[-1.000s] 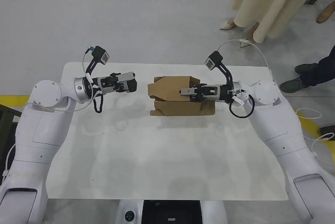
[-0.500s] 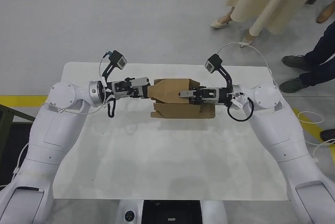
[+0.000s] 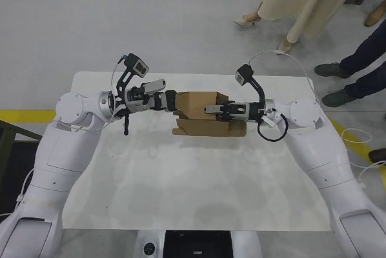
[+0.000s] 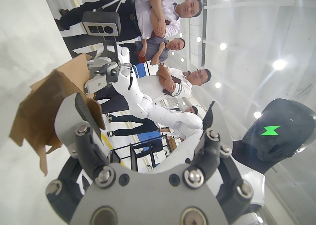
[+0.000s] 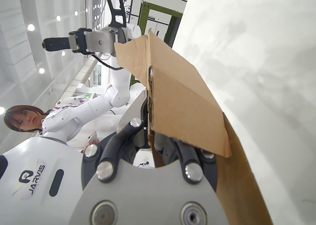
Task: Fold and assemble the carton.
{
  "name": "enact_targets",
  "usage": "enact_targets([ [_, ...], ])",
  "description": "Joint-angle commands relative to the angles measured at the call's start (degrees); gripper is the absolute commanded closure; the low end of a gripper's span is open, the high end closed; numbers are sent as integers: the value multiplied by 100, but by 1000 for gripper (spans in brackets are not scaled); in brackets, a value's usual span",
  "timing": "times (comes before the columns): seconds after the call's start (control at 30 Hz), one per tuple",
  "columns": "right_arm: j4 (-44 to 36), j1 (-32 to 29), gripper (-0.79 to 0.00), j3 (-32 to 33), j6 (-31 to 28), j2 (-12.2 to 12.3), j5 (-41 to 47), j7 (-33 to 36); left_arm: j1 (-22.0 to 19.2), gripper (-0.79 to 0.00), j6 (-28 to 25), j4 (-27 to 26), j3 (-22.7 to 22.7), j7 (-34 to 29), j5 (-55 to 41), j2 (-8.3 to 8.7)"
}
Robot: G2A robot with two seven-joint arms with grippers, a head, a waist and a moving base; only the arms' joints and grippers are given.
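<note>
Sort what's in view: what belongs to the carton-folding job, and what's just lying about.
Job:
- carton
- right gripper, clamped on a carton flap
- left gripper, open at the carton's other end

Just about:
- table, bearing the carton
- green-framed stand beside the table
- yellow floor stripe

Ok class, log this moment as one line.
left gripper: open, at carton end | right gripper: shut on carton | flaps: open
</note>
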Motion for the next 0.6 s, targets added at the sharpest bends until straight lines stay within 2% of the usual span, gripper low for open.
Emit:
enact_targets([
  [0.0,-14,14,0,-43,1,-16,-1,-23,-31,-785,-4,-30,137,42,-40,-41],
  [0.33,-127,21,0,-158,16,-61,16,-22,-294,-785,-89,96,562,39,141,-183],
  [0.57,-104,18,0,-105,38,-60,84,20,-374,-785,-189,222,526,119,126,-220],
])
